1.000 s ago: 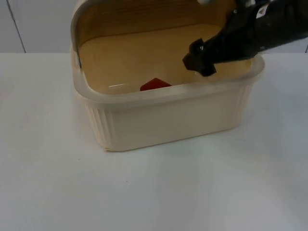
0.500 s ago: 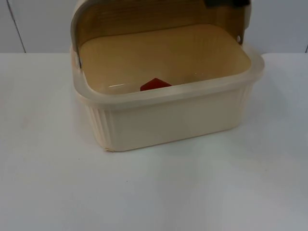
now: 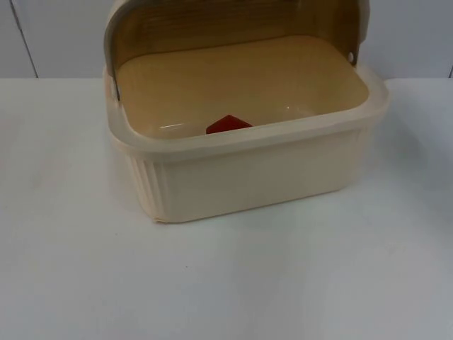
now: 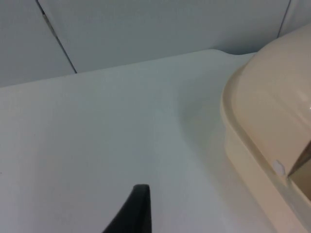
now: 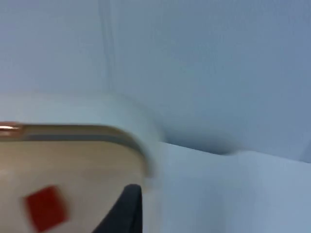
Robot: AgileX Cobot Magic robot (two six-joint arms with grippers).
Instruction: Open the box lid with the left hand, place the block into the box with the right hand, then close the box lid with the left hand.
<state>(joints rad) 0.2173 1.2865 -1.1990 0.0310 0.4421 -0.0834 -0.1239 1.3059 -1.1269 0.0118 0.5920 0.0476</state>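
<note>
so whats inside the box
A red block lies on the floor of the box, near the front wall. That wall hides the block's lower part. The lid stands open.

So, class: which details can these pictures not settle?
- Red block: lower part hidden behind the box front rim, top view.
- Lid: upper part cut off by the picture edge, top view.
- Left gripper, right gripper: one fingertip each, so open or shut unknown.
</note>
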